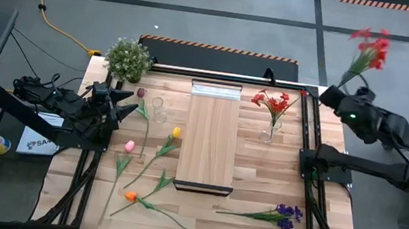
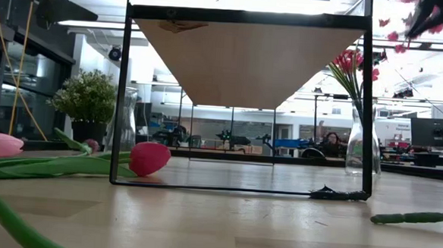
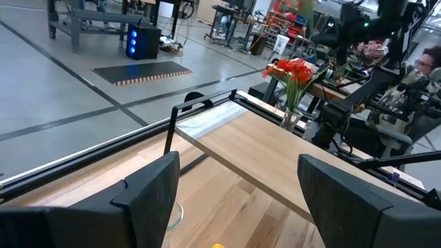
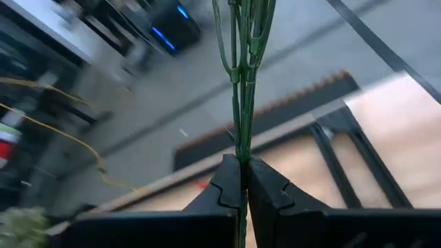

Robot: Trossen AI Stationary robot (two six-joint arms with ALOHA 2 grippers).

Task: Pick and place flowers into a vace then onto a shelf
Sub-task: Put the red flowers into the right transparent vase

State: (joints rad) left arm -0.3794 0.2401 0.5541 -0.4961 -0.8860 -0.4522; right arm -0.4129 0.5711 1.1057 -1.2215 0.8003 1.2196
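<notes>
High view: we note the bench (image 1: 256, 207) carrying the shelf (image 1: 210, 142) at centre, loose flowers (image 1: 153, 163) lying to its left. Right pincer (image 4: 244, 180), raised past the bench's far right corner, clamps a red flower stem (image 4: 238, 103). Left pincer (image 3: 238, 186) hangs wide, empty, at the bench's left edge.

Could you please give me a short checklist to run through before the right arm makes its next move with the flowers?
1. Right gripper shut on the green stems of the red flower bunch: ok.
2. Bunch lifted clear of the table: ok.
3. Clear glass vase upright beside the long light-wood shelf, already holding red flowers: ok.
4. Room left in that vase: cannot tell.
5. Left gripper open, waiting near the potted plant: ok.
</notes>
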